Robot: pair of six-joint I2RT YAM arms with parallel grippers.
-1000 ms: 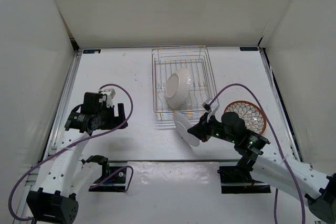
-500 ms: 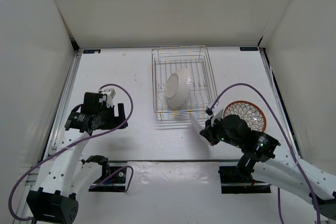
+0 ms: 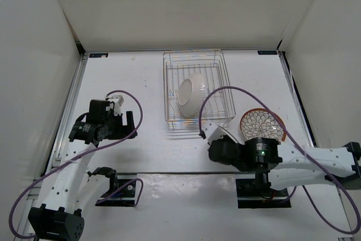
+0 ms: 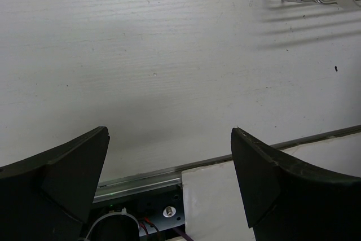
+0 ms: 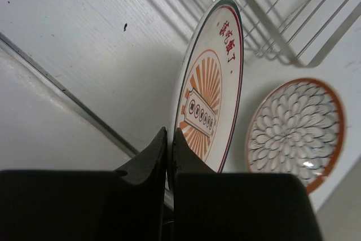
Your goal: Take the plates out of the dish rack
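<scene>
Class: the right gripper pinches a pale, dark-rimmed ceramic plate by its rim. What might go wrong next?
1. The right gripper holds the pale, dark-rimmed ceramic plate only at its rim, standing on edge; it may pivot or slip.
2. Lowered, it might strike the orange-brown petal-patterned plate lying flat nearby.

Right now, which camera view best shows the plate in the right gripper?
The right wrist view: the plate, pinched by the right gripper, shows its orange motif and dark rim. The top external view shows only a white sliver; the left wrist view, nothing.

Bright, even light; the dish rack (image 3: 210, 77) casts soft striped shadows.
</scene>
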